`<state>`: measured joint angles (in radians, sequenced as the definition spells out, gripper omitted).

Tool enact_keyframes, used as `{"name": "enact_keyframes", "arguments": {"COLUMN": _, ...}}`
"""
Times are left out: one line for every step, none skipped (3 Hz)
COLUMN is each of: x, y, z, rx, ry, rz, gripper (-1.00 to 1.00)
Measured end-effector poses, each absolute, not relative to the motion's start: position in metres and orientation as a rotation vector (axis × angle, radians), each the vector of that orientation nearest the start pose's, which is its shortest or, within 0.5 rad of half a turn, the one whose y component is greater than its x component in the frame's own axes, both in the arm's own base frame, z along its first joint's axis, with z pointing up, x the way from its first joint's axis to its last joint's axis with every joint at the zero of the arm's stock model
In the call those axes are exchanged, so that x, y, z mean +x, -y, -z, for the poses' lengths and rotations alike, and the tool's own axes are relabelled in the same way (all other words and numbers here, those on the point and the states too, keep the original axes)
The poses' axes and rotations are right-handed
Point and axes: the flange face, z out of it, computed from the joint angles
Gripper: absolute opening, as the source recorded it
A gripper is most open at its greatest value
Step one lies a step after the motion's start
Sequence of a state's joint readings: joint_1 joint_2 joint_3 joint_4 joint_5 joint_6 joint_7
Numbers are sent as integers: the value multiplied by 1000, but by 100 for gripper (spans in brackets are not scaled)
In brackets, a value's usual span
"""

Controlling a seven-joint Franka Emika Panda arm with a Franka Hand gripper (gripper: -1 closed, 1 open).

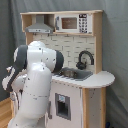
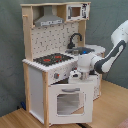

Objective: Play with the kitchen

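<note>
At the front of the kitchen (image 2: 55, 65), just under the lip of the counter, the gripper (image 2: 76, 76) hangs behind the open oven door, and that is where the action sits. In the second exterior view the arm (image 2: 107, 57) sweeps in from the second exterior view's right, elbow high, wrist bent toward the cabinet face. Whether the fingers are spread or closed cannot be told here; the head of the tool shows as one pale block with a dark spot, and nothing can be seen in its grasp.

The toy kitchen stands upright against the grey curtain, hob (image 2: 52, 59) on the second exterior view's left of the counter, sink (image 2: 89, 49) and black faucet (image 2: 74, 39) further along. The oven door (image 2: 69, 102) stands in front of the gripper, hinged at its left side and swung out from the cabinet, its window facing the room.

So the relation that counts: the door's top edge runs level, across the cabinet front, and it stands in front of the tool. Any play with that door looks to call for a push outward from inside, while the knobs are right at hand.

In the first exterior view the arm's white bulk (image 1: 35, 80) covers the hob side entirely; only the sink end and the microwave (image 1: 72, 22) above show.
</note>
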<state>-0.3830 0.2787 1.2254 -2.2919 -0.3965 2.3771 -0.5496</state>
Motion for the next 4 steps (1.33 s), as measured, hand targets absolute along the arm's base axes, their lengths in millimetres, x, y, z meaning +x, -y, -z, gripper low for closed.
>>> {"name": "enact_keyframes", "arguments": {"x": 338, "y": -409, "z": -310, "rx": 2125, "ry": -2321, "rz": -53, "gripper": -100}}
{"name": "enact_keyframes", "arguments": {"x": 316, "y": -427, "z": -309, "rx": 2155, "ry": -2296, "rz": -51, "gripper": -100}}
{"name": "enact_keyframes", "arguments": {"x": 291, "y": -445, "z": -309, "rx": 2192, "ry": -2263, "rz": -49, "gripper": -100}}
{"name": "enact_keyframes", "arguments": {"x": 274, "y": -452, "z": -307, "rx": 2255, "ry": -2189, "rz": -26, "gripper": -100}}
